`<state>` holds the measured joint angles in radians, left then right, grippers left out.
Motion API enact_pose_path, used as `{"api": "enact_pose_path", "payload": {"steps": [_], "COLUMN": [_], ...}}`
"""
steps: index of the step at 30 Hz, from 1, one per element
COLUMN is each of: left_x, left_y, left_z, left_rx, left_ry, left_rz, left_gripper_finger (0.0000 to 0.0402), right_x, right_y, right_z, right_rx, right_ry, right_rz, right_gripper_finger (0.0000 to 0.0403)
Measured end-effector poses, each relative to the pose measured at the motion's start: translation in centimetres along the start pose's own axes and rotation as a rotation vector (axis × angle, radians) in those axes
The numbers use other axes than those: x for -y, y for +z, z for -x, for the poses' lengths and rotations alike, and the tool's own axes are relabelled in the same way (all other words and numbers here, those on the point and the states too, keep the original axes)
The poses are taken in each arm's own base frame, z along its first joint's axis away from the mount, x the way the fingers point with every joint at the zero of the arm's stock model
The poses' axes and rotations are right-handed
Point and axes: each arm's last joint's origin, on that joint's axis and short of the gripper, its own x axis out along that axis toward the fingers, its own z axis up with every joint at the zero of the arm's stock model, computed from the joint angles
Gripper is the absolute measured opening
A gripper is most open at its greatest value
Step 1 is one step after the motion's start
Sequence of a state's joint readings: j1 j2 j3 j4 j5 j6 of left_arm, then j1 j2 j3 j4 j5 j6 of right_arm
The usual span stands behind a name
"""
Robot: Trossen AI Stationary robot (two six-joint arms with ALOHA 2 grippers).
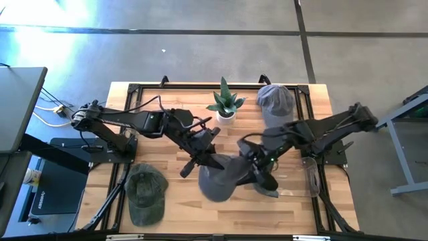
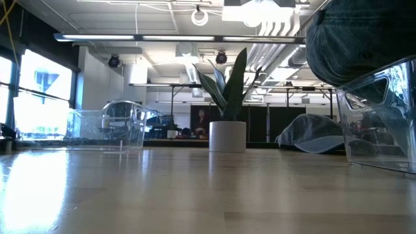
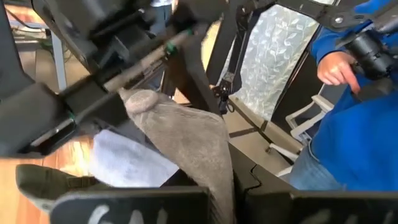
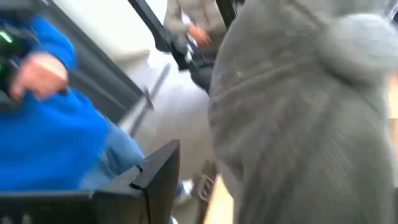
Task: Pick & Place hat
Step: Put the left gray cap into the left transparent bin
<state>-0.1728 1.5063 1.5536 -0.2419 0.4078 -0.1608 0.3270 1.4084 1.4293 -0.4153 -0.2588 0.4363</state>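
Note:
A dark grey hat (image 1: 219,179) hangs in the air over the middle of the table, between my two grippers. My left gripper (image 1: 200,161) reaches in from the left and is shut on the hat (image 3: 186,137). My right gripper (image 1: 262,175) comes from the right and stands open at the hat's right side. In the right wrist view the hat (image 4: 298,124) fills most of the picture beside one dark finger (image 4: 158,171), and the other finger is hidden. My left gripper pinches the hat's grey cloth (image 3: 219,180) between its two fingers, coming nearly level from the table's left. Which part of the hat this is I cannot tell. The hat is lifted clear of the table and reaches away from the fingers toward my right gripper. My right gripper is close against the hat's right side; I cannot tell whether it touches.
A green cap (image 1: 146,195) lies near the front left, and a grey cap (image 1: 275,100) lies at the far right. A potted plant (image 1: 224,107) stands at the far middle. A clear stand (image 1: 311,175) stands at the right. A person in blue (image 3: 354,124) is beyond the table.

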Motion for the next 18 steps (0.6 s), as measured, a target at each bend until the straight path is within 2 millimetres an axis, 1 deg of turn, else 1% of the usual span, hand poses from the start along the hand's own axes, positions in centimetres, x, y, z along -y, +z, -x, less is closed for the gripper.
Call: {"api": "enact_pose_path", "payload": {"steps": [3, 6, 9, 13, 14, 15, 18], "left_x": [0.0, 0.0, -0.1, -0.1, -0.1, -0.1, -0.1], "left_y": [0.0, 0.0, 0.0, 0.1, 0.1, 0.1, 0.4], "left_z": [0.0, 0.0, 0.0, 0.0, 0.0, 0.0, 0.0], "left_rx": [0.000, 0.001, 0.001, 0.007, 0.008, 0.009, 0.039], "left_ry": [0.001, 0.004, 0.005, 0.004, 0.004, 0.004, 0.018], "left_rz": [0.000, 0.000, 0.000, -0.002, 0.000, 0.006, 0.024], "left_gripper_finger": [0.0000, 0.0001, 0.0000, 0.0001, 0.0001, 0.0001, 0.0004], "right_x": [0.4, 0.4, 0.0, -0.3, -0.4, -0.5, -0.8], "right_y": [-1.3, -1.7, -1.3, -1.1, -1.0, -0.9, -0.5], "right_z": [0.9, 1.9, 3.0, 3.7, 3.8, 4.0, 4.5], "right_rx": [0.077, 0.175, 0.270, 0.276, 0.267, 0.263, 0.241], "right_ry": [-0.003, 0.030, 0.050, 0.044, 0.039, 0.037, 0.021], "right_rz": [-0.032, -0.030, -0.012, 0.003, 0.002, 0.001, -0.004], "right_gripper_finger": [0.0195, 0.0165, 0.0113, 0.0025, 0.0013, 0.0009, 0.0019]}}
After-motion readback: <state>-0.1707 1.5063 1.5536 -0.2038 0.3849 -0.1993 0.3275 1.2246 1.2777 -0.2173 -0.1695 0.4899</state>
